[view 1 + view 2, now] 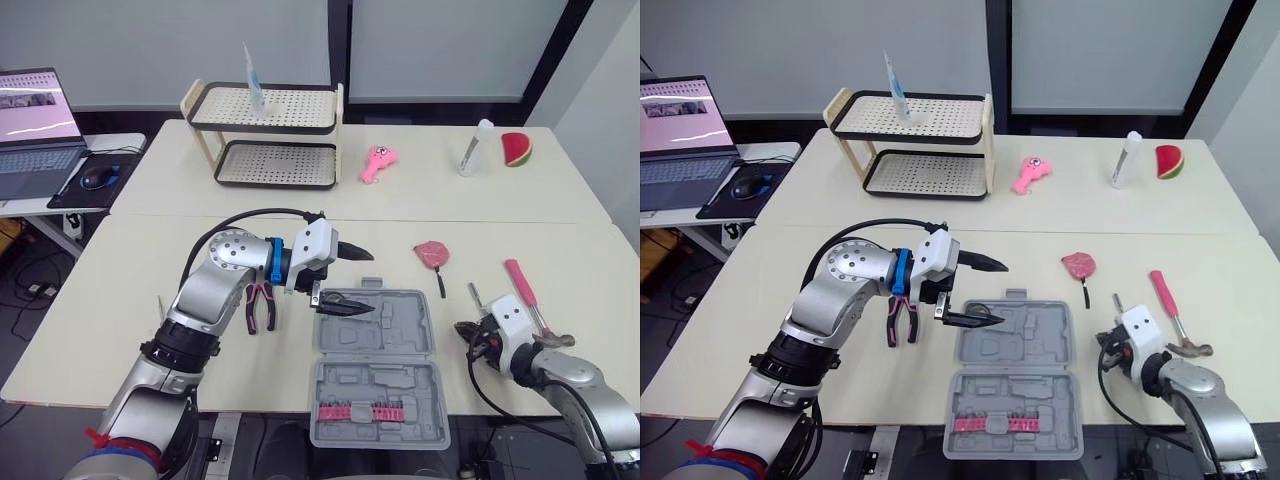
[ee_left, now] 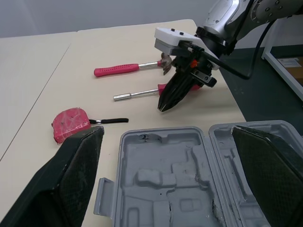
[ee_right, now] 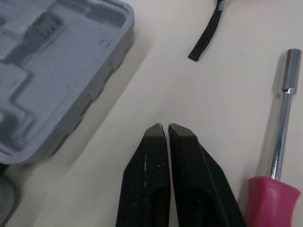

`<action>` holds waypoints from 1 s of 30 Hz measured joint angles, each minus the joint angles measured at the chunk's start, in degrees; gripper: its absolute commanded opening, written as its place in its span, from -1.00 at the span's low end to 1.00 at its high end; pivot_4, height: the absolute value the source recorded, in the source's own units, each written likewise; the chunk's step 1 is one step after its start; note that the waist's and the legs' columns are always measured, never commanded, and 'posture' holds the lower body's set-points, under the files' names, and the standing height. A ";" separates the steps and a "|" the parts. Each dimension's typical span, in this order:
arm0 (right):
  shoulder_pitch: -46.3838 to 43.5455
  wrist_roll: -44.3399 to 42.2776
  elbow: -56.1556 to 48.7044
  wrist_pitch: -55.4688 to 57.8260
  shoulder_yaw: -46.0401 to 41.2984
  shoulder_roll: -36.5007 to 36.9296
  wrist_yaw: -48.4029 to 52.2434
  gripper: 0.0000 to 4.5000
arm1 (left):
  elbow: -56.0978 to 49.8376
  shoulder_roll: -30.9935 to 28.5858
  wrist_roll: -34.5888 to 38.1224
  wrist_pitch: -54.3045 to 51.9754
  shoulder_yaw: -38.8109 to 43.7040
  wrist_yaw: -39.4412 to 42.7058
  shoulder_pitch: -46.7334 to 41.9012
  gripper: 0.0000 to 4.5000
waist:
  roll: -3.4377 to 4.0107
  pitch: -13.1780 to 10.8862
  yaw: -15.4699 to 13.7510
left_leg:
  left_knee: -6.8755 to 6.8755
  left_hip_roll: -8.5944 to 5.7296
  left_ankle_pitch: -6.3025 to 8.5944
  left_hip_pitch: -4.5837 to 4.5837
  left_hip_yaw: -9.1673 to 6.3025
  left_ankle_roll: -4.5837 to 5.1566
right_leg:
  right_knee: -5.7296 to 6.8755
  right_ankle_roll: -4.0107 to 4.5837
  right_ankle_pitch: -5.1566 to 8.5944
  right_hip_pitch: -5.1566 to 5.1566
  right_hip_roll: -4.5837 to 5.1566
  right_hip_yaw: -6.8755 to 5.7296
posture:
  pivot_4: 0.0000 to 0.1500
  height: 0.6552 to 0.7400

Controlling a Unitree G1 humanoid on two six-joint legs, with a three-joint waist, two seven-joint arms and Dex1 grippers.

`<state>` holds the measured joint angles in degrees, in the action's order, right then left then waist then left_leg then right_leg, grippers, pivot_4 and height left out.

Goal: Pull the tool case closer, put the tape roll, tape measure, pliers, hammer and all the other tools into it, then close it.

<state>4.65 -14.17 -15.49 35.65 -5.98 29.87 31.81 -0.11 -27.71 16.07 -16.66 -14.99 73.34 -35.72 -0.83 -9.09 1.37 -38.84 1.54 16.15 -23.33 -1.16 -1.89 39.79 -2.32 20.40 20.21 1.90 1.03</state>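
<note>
The grey tool case [image 1: 400,340] lies open near the table's front edge, with a strip of pink bits in its near half. My left gripper [image 1: 352,280] hovers open and empty over the case's far left corner. Red-handled pliers [image 1: 262,305] lie left of the case. A pink tape measure [image 1: 432,253] sits beyond the case's right corner. A pink-handled hammer [image 1: 525,290] and a pink-handled driver with a steel shaft [image 3: 281,123] lie on the right. My right gripper [image 3: 166,126] is shut and empty, low over the table between the case and the driver.
A two-tier rack [image 1: 270,135] stands at the back. A pink toy [image 1: 378,163], a white bottle [image 1: 477,147] and a watermelon slice [image 1: 517,148] sit on the far table. A laptop [image 1: 35,130] and mouse [image 1: 97,177] are on a side desk to the left.
</note>
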 measured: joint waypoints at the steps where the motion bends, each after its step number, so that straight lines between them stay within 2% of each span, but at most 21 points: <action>1: -0.95 -0.15 -0.12 -0.06 -0.01 -0.57 -0.55 -1.00 | 0.16 0.12 -0.01 0.04 -0.03 0.01 -0.01 1.00 | 0.00 0.00 0.01 | 0.00 0.00 0.00 0.00 -0.01 0.00 | 0.01 0.00 0.00 0.00 -0.02 0.00 | 1.00 1.00; 2: -1.84 -0.15 -0.07 -0.44 0.04 -0.74 -0.86 -1.00 | 0.38 0.32 -0.07 0.22 -0.14 -0.01 -0.06 1.00 | 0.00 0.00 0.03 | 0.00 0.00 0.00 0.00 -0.01 0.00 | 0.01 0.00 0.00 0.00 -0.02 0.00 | 1.00 1.00; 4: -3.34 0.13 0.27 -1.65 0.13 -0.76 -1.20 -0.74 | 0.94 0.44 -0.17 0.90 -0.41 -0.05 -0.09 1.00 | 0.00 0.00 -0.04 | 0.00 -0.03 0.00 -0.01 -0.01 -0.01 | 0.00 0.00 0.00 0.00 -0.01 0.02 | 1.00 1.00; 9: -11.24 2.54 6.85 -4.06 1.68 -2.52 -3.79 -0.38 | 2.51 1.37 -0.76 2.43 -0.53 -0.74 -0.82 1.00 | 0.00 0.00 0.08 | -0.01 -0.01 -0.01 0.00 -0.01 -0.02 | 0.00 0.00 0.00 0.01 -0.04 0.02 | 1.00 1.00; 19: -21.77 8.38 25.76 -11.05 5.02 -7.16 -8.40 -0.38 | 2.67 1.44 -2.29 3.65 -0.52 -4.03 -0.95 1.00 | 0.01 0.00 0.09 | -0.01 -0.01 -0.03 0.00 -0.01 -0.04 | 0.08 0.00 0.00 0.04 -0.01 0.02 | 1.00 1.00; 30: -25.04 8.96 32.97 -13.78 5.18 -9.22 -9.37 -0.38 | 2.16 0.91 -2.31 3.48 -0.51 -4.60 -0.62 1.00 | 0.01 0.00 0.17 | -0.01 0.00 -0.03 0.00 0.01 -0.05 | 0.09 0.00 0.00 0.04 0.01 0.02 | 1.00 1.00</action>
<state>-20.39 -5.21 17.48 21.87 -0.80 20.65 22.43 2.05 -26.80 13.76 -13.18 -15.50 68.74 -36.34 -0.82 -9.09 1.54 -38.85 1.54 16.13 -23.33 -1.15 -1.94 39.88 -2.32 20.40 20.24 1.90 1.05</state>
